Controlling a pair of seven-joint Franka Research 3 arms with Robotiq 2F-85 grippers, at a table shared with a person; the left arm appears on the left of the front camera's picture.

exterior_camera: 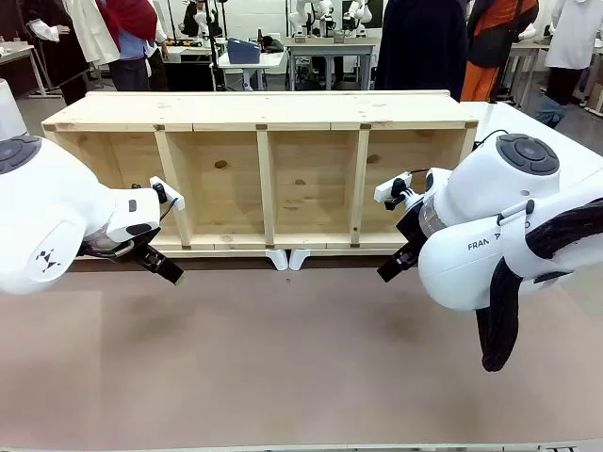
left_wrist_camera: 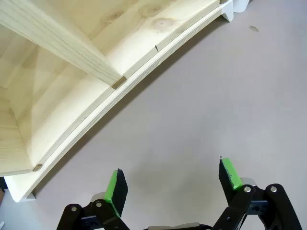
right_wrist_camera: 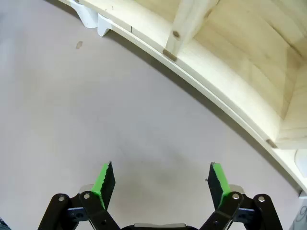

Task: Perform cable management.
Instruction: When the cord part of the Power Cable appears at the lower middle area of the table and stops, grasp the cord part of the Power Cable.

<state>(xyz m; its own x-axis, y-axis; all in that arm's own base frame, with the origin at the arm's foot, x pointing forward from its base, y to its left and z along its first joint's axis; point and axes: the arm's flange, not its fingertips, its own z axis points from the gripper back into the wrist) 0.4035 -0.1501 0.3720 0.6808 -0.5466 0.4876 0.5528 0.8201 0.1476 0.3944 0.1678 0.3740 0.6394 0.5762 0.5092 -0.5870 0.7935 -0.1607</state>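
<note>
The cable is out of view. My left gripper (exterior_camera: 168, 269) hangs low over the brown table (exterior_camera: 283, 358), just in front of the wooden shelf's left end. In the left wrist view the left gripper (left_wrist_camera: 172, 184) is open, its green pads (left_wrist_camera: 115, 188) wide apart with bare tabletop between them. My right gripper (exterior_camera: 391, 270) hovers in front of the shelf's right end. Its own camera shows the right gripper (right_wrist_camera: 160, 184) open too, holding nothing.
A long wooden shelf (exterior_camera: 264, 179) with several open compartments lies across the far half of the table. Two white brackets (exterior_camera: 288, 259) sit at its front middle. A thick black hose (exterior_camera: 504, 311) hangs from the right arm. People stand beyond the shelf.
</note>
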